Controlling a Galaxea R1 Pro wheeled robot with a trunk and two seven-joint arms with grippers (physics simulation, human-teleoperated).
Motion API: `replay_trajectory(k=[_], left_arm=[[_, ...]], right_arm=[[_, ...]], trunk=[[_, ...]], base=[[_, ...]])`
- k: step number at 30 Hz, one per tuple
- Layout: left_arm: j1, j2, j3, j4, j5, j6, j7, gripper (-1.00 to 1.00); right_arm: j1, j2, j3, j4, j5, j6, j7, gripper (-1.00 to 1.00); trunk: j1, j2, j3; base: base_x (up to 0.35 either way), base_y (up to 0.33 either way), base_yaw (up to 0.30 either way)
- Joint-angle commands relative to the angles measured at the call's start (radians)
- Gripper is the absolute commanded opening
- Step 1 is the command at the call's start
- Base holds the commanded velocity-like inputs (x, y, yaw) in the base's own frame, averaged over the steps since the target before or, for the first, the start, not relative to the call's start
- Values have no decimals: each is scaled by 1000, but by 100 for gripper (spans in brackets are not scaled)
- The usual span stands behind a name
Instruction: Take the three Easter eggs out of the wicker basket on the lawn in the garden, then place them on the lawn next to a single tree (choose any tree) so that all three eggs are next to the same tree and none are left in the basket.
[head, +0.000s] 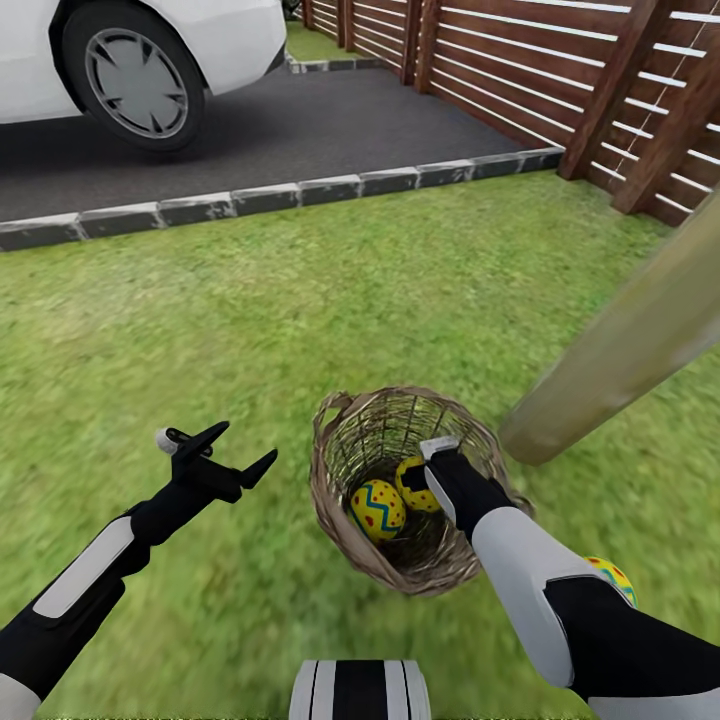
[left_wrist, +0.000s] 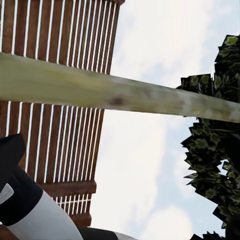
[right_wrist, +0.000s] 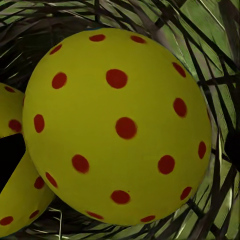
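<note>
Head view: the wicker basket (head: 408, 490) stands on the lawn (head: 300, 300), just beside the foot of the leaning tree (head: 620, 350). Two Easter eggs lie inside it: the egg with the blue zigzag (head: 377, 510) towards the left, and the second egg (head: 413, 487) touching it, partly hidden behind the right arm. The third egg (head: 610, 577) already rests on the grass to the right of the basket, near the trunk, half covered by that arm. The right end effector (head: 438, 470) is dipped into the basket, right against the second egg; I cannot tell whether its fingers are clenched or released. The left end effector (head: 237, 452) hovers over bare grass well left of the basket, fingers spread, holding nothing.

Left wrist view: it looks up past the pale trunk (left_wrist: 120, 95) to the slatted fence (left_wrist: 60, 145) and sky.

Right wrist view: a dotted egg (right_wrist: 117, 125) sits very close ahead, with basket weave (right_wrist: 210, 65) behind it and another egg (right_wrist: 20, 205) beside.

The eggs look smooth, rigid and light, likely slippery and prone to roll; a hold across the widest middle seems safest.
</note>
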Motion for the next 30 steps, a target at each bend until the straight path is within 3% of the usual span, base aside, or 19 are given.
replay_trajectory(k=[1,13,14,26,30], left_arm=[[-1,1,-3,0,6,4,-2,100],[-1,1,-3,0,6,4,-2,100],[-1,1,-3,0,6,4,-2,100],[0,1,-3,2,5,4,-2,100],[0,1,-3,2,4,4,-2,100]], right_arm=[[0,0,3,-2,6,6,0,100],[0,1,4,-9,6,6,2,100],[0,1,3,-9,6,6,2,-100],[0,1,2,-9,5,8,3,-100],[0,2,2,-9,4,9,2,-100]], trunk=[[0,-1,-5],[6,-3,-51],[6,-4,-55],[6,-4,-55],[7,-4,-66]], base=[[0,0,0],[0,0,0],[0,0,0],[0,0,0],[0,0,0]])
